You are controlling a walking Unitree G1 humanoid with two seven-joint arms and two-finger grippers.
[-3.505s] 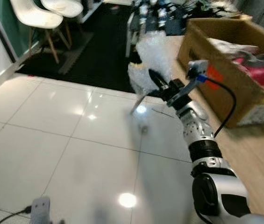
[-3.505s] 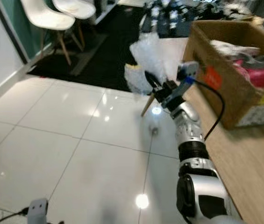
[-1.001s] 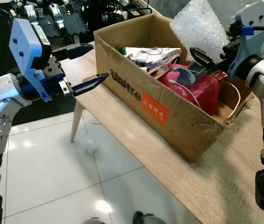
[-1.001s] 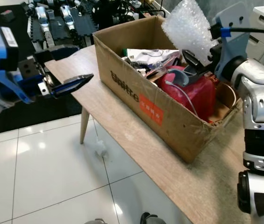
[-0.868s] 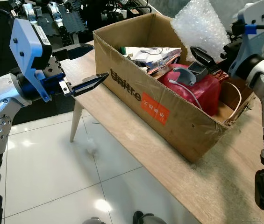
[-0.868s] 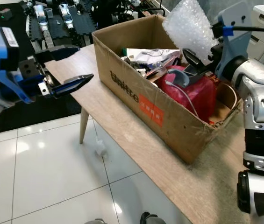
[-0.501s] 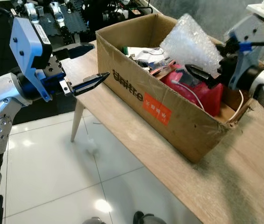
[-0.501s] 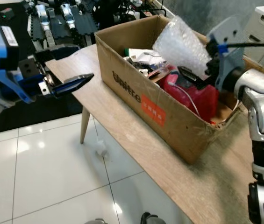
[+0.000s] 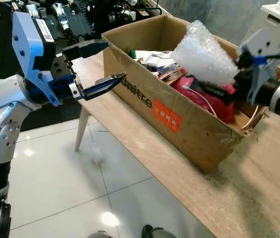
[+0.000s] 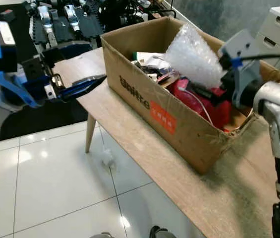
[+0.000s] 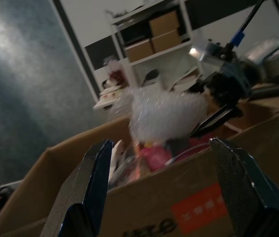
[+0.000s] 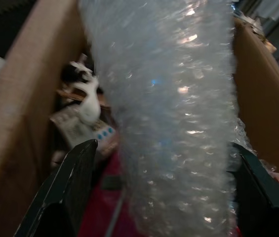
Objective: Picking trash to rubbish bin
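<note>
A crumpled sheet of clear bubble wrap hangs over the open cardboard box that stands on a wooden table. My right gripper is open around the wrap above the box's right half; in the right wrist view the bubble wrap sits between both black fingers. My left gripper is open and holds nothing, hovering above the table beside the box's left corner. The left wrist view looks across at the box and the wrap.
The box holds a red object, papers and cables. A small white scrap lies on the tiled floor near the table leg. A white cabinet stands behind the box, and black equipment lies at the back left.
The head turned from the floor to the box. Over the last second my right gripper lowered the bubble wrap leftward over the box, and my left gripper shifted slightly right.
</note>
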